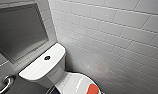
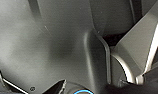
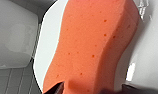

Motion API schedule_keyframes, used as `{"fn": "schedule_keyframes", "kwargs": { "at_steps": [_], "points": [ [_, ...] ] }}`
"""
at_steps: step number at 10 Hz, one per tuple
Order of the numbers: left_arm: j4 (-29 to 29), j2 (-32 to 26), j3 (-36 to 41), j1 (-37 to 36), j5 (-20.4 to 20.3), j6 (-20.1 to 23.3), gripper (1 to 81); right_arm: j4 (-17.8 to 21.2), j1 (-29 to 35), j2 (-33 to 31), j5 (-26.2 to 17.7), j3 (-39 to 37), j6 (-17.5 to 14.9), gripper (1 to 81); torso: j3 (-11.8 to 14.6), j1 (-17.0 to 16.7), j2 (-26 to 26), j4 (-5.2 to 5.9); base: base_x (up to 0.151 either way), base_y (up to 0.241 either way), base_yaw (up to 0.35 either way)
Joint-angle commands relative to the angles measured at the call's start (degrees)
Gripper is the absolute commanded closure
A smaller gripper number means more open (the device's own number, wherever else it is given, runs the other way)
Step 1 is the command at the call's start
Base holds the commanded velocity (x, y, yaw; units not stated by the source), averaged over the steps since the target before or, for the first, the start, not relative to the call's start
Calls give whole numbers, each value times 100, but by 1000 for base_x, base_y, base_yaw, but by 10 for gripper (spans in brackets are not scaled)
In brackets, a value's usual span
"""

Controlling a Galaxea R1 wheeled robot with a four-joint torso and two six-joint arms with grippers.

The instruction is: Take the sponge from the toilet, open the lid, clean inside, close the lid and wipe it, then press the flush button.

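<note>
Sponge is lying flat on lid, out toward its wall-side edge. R. gripper is sitting right at sponge's near end, close up; gripping or slack, can't tell. Tiled wall is running close along toilet, leaving little room that side. Flush button is sitting mid cistern top, well apart from sponge. Grab bar is showing on opp. side.

Pale grey brick-laid tiles cover the right wall and meet the left wall at a corner. A dark grey framed panel is set in the left wall, with a shiny metal grab rail below it. The floor has small grey tiles
</note>
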Motion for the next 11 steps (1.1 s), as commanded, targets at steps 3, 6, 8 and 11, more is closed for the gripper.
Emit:
{"fn": "schedule_keyframes", "kwargs": {
  "at_steps": [3, 6, 8, 11],
  "points": [
    [-42, -10, 40, 140, 470, -10, 10, -64, 819, -74, 24, -11, 72, 10, 0, 0, 0, 0, 0, 0, 0],
    [-42, -1, 40, 148, 514, -28, 10, -73, 661, 84, 86, -231, 143, 10, 0, 0, 0, 0, 0, 0, 0],
    [-42, 8, 40, 139, 549, -28, 10, -55, 529, 392, 191, -661, 195, 10, 0, 0, 0, 0, 0, 0, 0],
    [-42, 8, 40, 148, 567, -37, 10, -108, 660, 445, 191, -732, 204, 10, -229, 0, 0, 0, 0, 0, 0]
  ]
}}
